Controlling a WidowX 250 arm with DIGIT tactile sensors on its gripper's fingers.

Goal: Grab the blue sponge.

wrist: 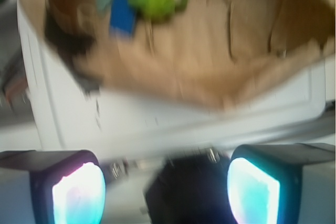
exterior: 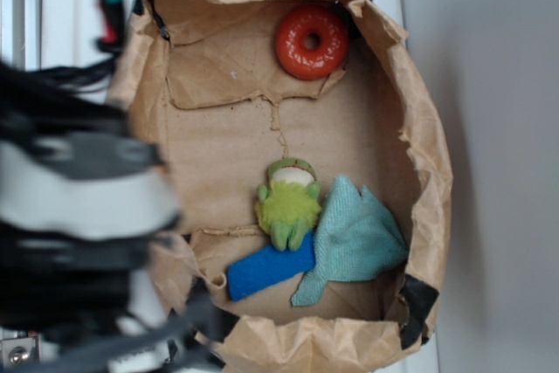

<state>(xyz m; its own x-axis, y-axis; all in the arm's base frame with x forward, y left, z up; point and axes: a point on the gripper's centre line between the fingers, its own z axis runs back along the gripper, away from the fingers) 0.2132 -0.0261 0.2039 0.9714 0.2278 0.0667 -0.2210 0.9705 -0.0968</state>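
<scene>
The sponge (exterior: 270, 270) lies inside the paper bag (exterior: 428, 155), touching the green toy (exterior: 288, 204) above it and tucked partly under the cloth (exterior: 354, 242). The gripper (wrist: 167, 192) hangs outside the bag, jaws wide and empty.

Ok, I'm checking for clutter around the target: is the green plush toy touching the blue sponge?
Touching. In the exterior view the green plush toy has its lower end lying over the upper edge of the blue sponge, with no gap between them.
</scene>
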